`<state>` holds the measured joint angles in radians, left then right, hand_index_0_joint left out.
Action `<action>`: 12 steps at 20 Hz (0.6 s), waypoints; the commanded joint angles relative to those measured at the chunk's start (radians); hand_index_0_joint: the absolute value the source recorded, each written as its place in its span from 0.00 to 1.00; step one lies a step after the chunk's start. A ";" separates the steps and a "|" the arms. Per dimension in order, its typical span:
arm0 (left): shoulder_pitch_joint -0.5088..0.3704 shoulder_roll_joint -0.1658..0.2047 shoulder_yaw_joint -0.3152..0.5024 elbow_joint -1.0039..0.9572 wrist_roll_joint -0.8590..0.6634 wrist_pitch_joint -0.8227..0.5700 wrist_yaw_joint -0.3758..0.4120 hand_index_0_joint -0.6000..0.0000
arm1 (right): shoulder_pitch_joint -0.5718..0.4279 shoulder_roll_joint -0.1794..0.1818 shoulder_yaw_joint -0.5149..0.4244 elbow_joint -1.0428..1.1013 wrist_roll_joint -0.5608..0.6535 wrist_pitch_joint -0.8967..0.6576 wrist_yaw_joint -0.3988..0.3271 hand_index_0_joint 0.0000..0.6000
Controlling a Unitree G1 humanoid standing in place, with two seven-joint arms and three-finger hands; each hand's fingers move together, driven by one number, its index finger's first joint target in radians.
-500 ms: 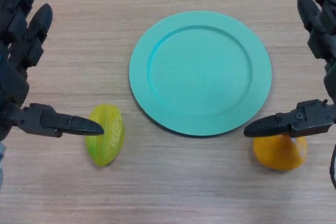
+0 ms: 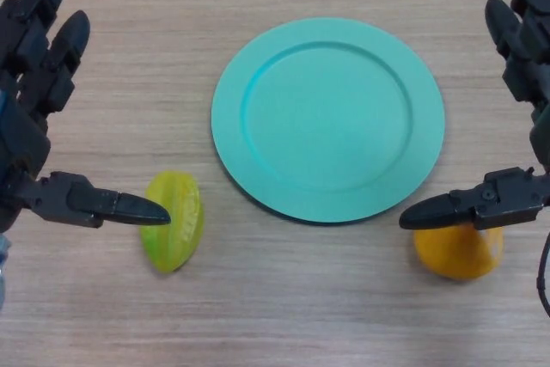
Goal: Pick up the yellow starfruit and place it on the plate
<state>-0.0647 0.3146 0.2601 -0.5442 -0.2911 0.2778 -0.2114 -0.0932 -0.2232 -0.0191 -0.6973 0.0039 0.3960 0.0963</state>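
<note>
Two black hands frame a wooden table [image 2: 284, 298] seen from above. At centre lies a teal plate [image 2: 327, 118], bare of fruit. A yellow starfruit [image 2: 176, 223] rests on the table at about 8 o'clock from the plate, just beside its rim but apart from it. An orange fruit [image 2: 457, 251] sits at about 4 o'clock, near the rim. At 9 o'clock the left hand [image 2: 26, 126] is spread, fingers straight and pointing toward 12 o'clock, its thumb tip overlapping the starfruit's left edge. At 3 o'clock the right hand [image 2: 524, 109] is likewise spread, its thumb crossing above the orange fruit. Neither hand grasps anything.
</note>
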 commanded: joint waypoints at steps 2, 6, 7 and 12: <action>0.023 0.032 0.093 -0.033 0.002 -0.135 -0.047 1.00 | -0.042 -0.011 -0.005 -0.022 -0.001 -0.138 -0.007 0.00; 0.089 0.003 0.084 0.040 0.076 -0.130 -0.131 1.00 | -0.057 -0.001 0.018 0.003 -0.002 -0.127 -0.003 0.00; 0.087 -0.013 0.081 0.065 0.082 -0.157 -0.110 1.00 | -0.059 0.002 0.018 0.004 0.008 -0.122 -0.003 0.00; 0.119 -0.039 -0.007 0.242 0.239 -0.377 -0.006 1.00 | -0.057 0.009 0.032 0.034 0.015 -0.167 -0.009 0.00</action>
<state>0.0627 0.2487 0.2290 -0.2558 -0.0575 0.0298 -0.2325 -0.1208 -0.2097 0.0313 -0.6052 -0.0007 0.3931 0.0973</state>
